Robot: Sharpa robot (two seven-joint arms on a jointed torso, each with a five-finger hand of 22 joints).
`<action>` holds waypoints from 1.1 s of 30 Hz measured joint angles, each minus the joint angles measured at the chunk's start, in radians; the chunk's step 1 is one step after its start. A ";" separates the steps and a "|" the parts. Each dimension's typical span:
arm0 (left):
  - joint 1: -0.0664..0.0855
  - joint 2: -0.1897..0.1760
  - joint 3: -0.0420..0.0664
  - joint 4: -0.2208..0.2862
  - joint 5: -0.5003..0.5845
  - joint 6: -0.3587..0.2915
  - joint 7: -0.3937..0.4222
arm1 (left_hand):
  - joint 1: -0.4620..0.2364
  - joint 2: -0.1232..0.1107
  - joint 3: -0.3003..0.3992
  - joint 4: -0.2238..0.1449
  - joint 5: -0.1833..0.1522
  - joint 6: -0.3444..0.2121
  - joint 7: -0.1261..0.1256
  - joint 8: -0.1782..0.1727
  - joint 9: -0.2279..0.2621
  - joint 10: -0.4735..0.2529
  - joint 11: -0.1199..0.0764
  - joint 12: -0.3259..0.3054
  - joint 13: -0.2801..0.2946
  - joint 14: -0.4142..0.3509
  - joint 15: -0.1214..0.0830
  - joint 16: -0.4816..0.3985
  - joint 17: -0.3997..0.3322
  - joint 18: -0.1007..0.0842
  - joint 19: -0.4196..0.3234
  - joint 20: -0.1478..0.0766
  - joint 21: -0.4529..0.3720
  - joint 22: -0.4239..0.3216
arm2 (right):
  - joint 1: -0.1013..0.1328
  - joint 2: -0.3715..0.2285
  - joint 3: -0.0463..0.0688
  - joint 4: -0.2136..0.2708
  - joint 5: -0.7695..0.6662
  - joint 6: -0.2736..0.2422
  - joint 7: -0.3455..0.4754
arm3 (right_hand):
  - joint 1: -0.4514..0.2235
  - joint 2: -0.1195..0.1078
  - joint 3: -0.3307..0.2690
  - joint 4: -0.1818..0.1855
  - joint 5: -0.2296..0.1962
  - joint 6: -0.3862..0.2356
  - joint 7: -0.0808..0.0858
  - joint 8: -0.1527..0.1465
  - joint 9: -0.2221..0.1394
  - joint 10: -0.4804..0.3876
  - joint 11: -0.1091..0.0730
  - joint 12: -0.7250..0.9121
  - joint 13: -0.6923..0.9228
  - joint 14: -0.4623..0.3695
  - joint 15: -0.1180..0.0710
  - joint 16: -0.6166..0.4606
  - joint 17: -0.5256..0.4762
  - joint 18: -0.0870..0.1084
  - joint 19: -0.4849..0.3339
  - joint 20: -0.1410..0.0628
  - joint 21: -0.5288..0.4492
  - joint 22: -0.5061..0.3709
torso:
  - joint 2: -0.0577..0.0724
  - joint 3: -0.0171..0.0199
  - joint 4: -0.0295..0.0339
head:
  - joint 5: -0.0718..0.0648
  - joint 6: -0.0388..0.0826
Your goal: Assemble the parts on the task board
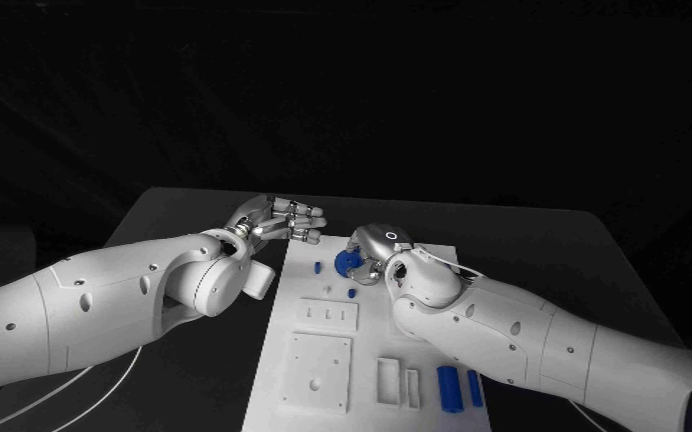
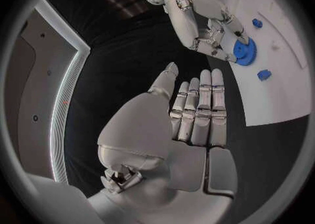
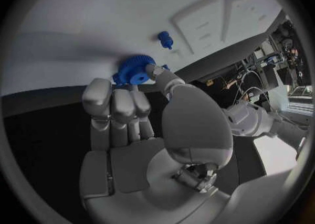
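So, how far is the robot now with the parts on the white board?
Nothing is clearly assembled yet. In hand: the right hand grips a blue gear at the far end of the task board. The left hand hovers beside the board with its fingers straight, holding nothing. Left: two blue pieces lie loose at the near end, and two small blue pegs sit near the gear.

Head cam sits high, looking down the task board [image 1: 368,352] from its near end. Each wrist cam rides close behind its own hand, facing the board's far end. All three catch the blue gear [image 1: 348,264] there.
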 measured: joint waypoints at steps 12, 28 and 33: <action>0.000 0.000 0.000 -0.001 0.000 0.001 -0.001 | 0.000 0.000 0.000 0.000 0.000 0.000 0.000 0.000 0.000 0.000 0.000 0.000 0.000 0.000 0.000 0.000 0.000 0.000 0.000 0.000 0.000 0.000 | -0.001 -0.001 -0.002 -0.011 0.002 0.001 -0.001 | 0.000 -0.021 -0.047 0.031 -0.124 -0.092 0.003 0.008 -0.121 -0.008 0.003 -0.015 -0.016 0.000 0.000 -0.009 -0.012 0.001 0.000 0.000 -0.015 0.000 | 0.000 -0.0006 -0.0015 | -0.001 -0.001; 0.000 -0.004 0.000 -0.002 0.000 0.001 -0.002 | 0.000 0.000 0.000 0.000 0.000 0.000 0.000 0.000 0.000 0.000 0.000 0.000 0.000 0.000 0.000 0.000 0.000 0.000 0.000 0.000 0.000 0.000 | -0.004 -0.050 -0.002 0.025 0.098 -0.110 0.076 | 0.048 -0.023 -0.218 0.135 -0.116 -0.111 0.015 0.008 -0.224 0.001 0.012 -0.008 -0.017 0.001 0.007 -0.009 -0.015 0.002 0.000 0.007 0.008 0.000 | -0.001 0.0001 -0.0026 | -0.001 0.000; 0.000 -0.008 0.000 -0.002 0.000 0.001 -0.002 | 0.000 0.000 0.000 0.000 0.000 0.000 0.000 0.000 0.000 0.000 0.000 0.000 0.000 0.000 0.000 0.000 0.000 0.000 0.000 0.000 0.000 -0.002 | -0.006 -0.103 0.015 0.075 0.137 -0.155 0.104 | 0.048 -0.023 -0.203 0.126 -0.102 -0.099 0.016 0.008 -0.224 -0.002 0.016 -0.008 -0.018 -0.003 0.011 -0.009 -0.024 0.002 -0.004 0.011 0.008 0.000 | -0.001 0.0007 -0.0051 | -0.002 0.003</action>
